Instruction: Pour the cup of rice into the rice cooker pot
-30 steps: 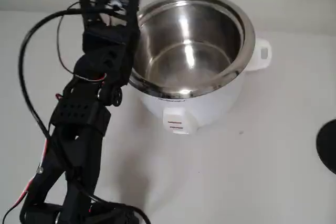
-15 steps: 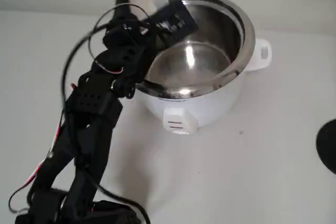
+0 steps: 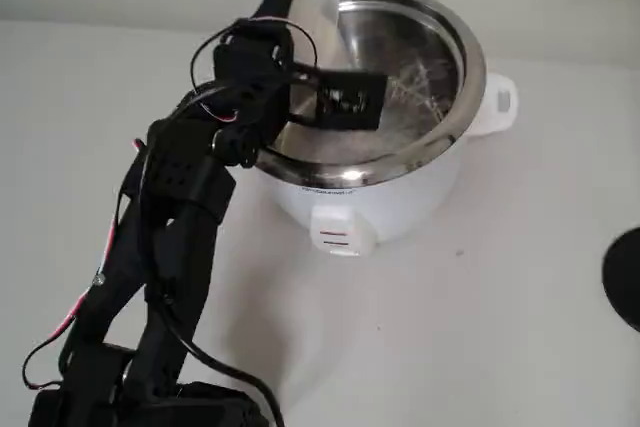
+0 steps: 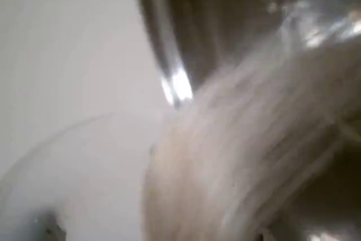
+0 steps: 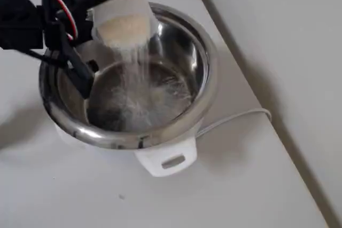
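— Half a second on, what's changed?
— I see the gripper (image 5: pixel 101 4), clenched on the cup (image 5: pixel 122 21), now tipped over the rice cooker pot (image 5: pixel 206 60)'s far-left rim; rice (image 5: pixel 133 73) streams inside, previously none fell.

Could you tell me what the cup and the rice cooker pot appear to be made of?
The cup looks like thin translucent whitish plastic: the pale rice shows through its wall. The rice cooker pot looks like polished stainless steel: its inside gives mirror-like glints and its rolled rim shines. Its outer body seems glossy white plastic or painted metal.
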Controlling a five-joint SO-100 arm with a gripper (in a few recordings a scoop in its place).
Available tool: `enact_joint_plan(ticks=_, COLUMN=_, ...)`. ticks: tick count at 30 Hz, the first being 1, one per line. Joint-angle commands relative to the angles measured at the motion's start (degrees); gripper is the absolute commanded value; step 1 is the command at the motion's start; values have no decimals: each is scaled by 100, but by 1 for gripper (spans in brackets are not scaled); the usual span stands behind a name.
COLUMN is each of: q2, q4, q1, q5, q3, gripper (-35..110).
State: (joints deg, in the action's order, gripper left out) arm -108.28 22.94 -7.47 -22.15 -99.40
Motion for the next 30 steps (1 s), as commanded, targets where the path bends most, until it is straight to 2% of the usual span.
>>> enact_joint_plan(ticks=1, q2=0, q4=-18, q1=70, q5=-571, q3=703, gripper=11)
enact_joint_plan(ticks=17, q2=360, q4=141, q1=387, q5=-2092, q3=993, gripper=10)
enact_joint_plan(ticks=30, q2=475, q4=281, q1=378, q5=-2707, q3=1257, gripper=9)
